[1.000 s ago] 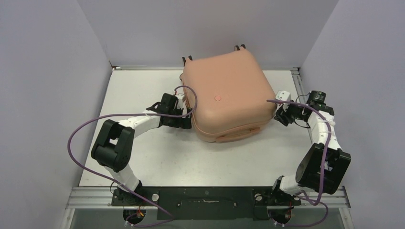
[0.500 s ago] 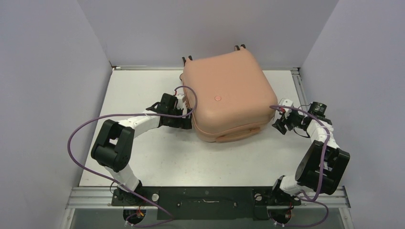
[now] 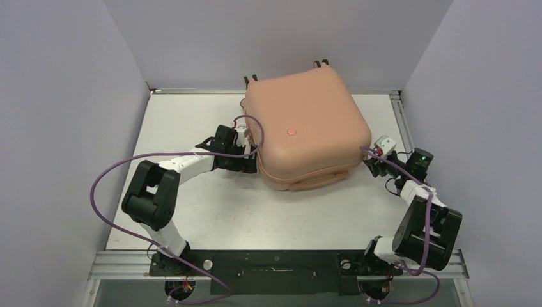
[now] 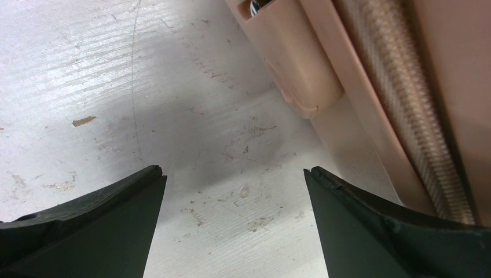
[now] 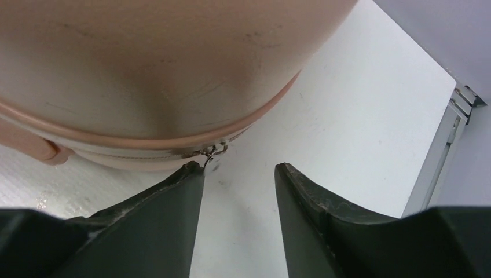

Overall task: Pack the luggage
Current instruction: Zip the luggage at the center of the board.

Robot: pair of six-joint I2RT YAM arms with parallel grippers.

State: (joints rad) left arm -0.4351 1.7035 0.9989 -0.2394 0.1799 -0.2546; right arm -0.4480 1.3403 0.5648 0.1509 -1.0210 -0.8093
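The peach-pink luggage (image 3: 307,128) lies closed on the table at the back middle, its red round logo (image 3: 291,132) facing up. My left gripper (image 3: 250,161) is open and empty at its left side, next to the zip seam (image 4: 405,116). My right gripper (image 3: 372,165) is open at the near right corner of the luggage. In the right wrist view the metal zip pull (image 5: 213,155) hangs just above the tip of the left finger (image 5: 173,202), and the gap between the fingers holds nothing. The luggage fills the top of that view (image 5: 150,63).
The white table (image 3: 211,211) has a metal rail along its right edge (image 5: 446,139). Grey walls close in the left, back and right sides. Purple cables loop from both arms, the left one (image 3: 108,173) over the table's left side.
My right gripper has moved down a little and turned, staying at the near right corner of the luggage. The left arm and the luggage have not moved.
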